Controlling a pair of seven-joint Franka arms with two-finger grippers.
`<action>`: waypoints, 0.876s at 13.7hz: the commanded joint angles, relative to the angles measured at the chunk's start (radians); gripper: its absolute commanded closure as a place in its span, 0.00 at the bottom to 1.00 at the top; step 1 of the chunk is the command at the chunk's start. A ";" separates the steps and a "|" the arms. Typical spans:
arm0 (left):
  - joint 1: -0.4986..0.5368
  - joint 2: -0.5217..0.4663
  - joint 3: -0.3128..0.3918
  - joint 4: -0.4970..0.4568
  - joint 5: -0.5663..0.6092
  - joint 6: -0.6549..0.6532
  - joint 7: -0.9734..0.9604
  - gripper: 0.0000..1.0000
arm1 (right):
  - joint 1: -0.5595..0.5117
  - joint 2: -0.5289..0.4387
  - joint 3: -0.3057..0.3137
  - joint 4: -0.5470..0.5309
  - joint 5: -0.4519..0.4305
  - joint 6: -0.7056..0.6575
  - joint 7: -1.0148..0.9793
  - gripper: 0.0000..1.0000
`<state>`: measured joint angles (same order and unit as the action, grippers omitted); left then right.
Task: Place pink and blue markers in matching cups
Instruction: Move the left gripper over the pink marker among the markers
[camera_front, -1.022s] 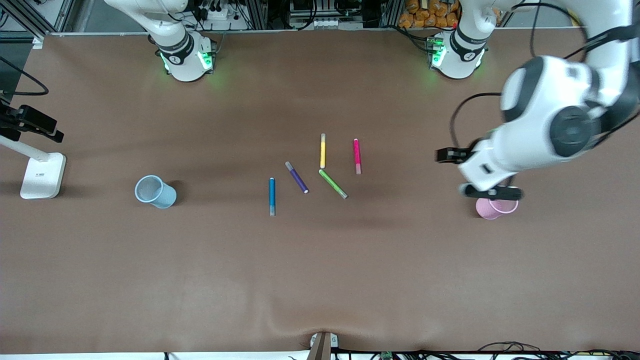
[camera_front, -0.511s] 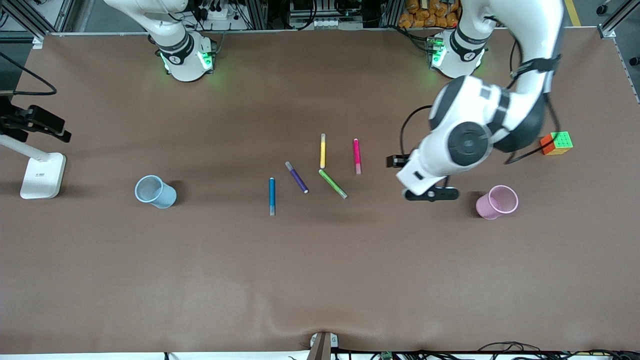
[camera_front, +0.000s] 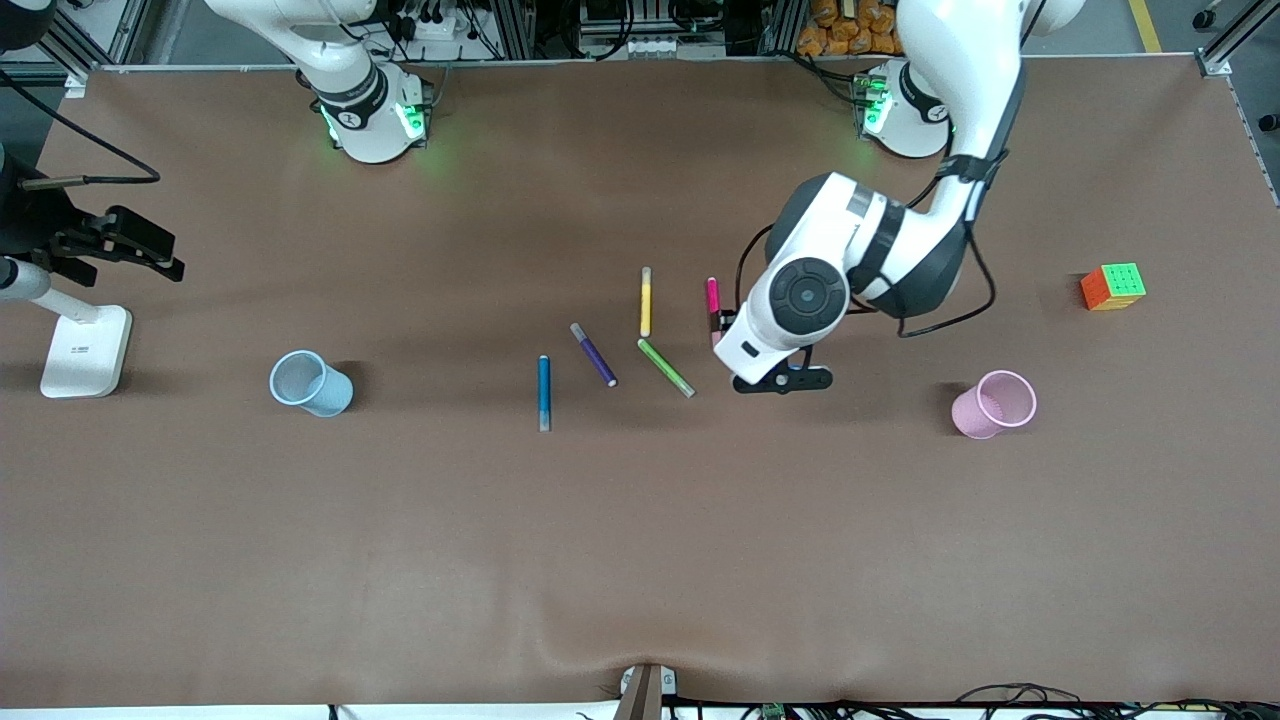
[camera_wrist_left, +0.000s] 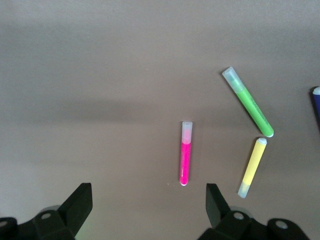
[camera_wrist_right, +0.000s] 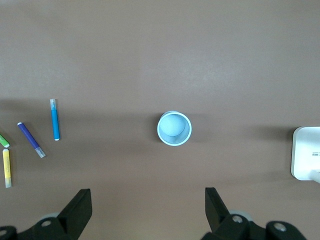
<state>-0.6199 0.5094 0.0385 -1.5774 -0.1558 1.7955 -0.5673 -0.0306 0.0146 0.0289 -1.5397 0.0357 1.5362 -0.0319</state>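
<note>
Front view first, using the green marker (camera_front: 666, 367) in the middle of the brown counter (camera_front: 640, 560) as my reference. The pink marker (camera_front: 713, 300) lies just beside it, a bit farther from the camera and toward the left arm's end. The yellow marker (camera_front: 646, 301) is just farther from the camera than the green one, nearly touching its upper tip. The purple marker (camera_front: 593, 354) sits beside it toward the right arm's end, and the blue marker (camera_front: 544, 392) is a little past that, slightly nearer the camera. The blue cup (camera_front: 311, 383) is well apart toward the right arm's end, upright. The pink cup (camera_front: 992, 403) is well apart toward the left arm's end, also upright. A colourful cube (camera_front: 1113, 286) sits past the pink cup. A white stand (camera_front: 86, 350) is out past the blue cup.

The left arm reaches in and covers part of the pink marker.

Left wrist view: the left gripper (camera_wrist_left: 149, 202) hangs over the pink marker (camera_wrist_left: 185, 153), fingers spread wide, holding nothing. Green (camera_wrist_left: 248, 102) and yellow (camera_wrist_left: 252, 167) markers show too.

Right wrist view: the right gripper (camera_wrist_right: 148, 206) hovers high over the blue cup (camera_wrist_right: 174, 128), fingers wide, empty. Blue marker (camera_wrist_right: 54, 119) and purple marker (camera_wrist_right: 31, 139) are visible off to one side.
</note>
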 joint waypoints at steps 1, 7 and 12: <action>-0.027 -0.006 0.006 -0.064 -0.021 0.070 -0.032 0.00 | -0.020 0.002 -0.001 -0.002 0.000 0.012 0.006 0.00; -0.090 0.047 0.006 -0.177 -0.021 0.291 -0.103 0.07 | -0.069 0.044 -0.001 -0.002 -0.039 0.103 0.006 0.00; -0.112 0.113 0.006 -0.173 -0.021 0.375 -0.124 0.20 | -0.124 0.074 -0.003 -0.002 -0.042 0.194 -0.003 0.00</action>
<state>-0.7206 0.6144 0.0366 -1.7559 -0.1591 2.1495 -0.6742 -0.1347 0.0875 0.0136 -1.5417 0.0014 1.7160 -0.0337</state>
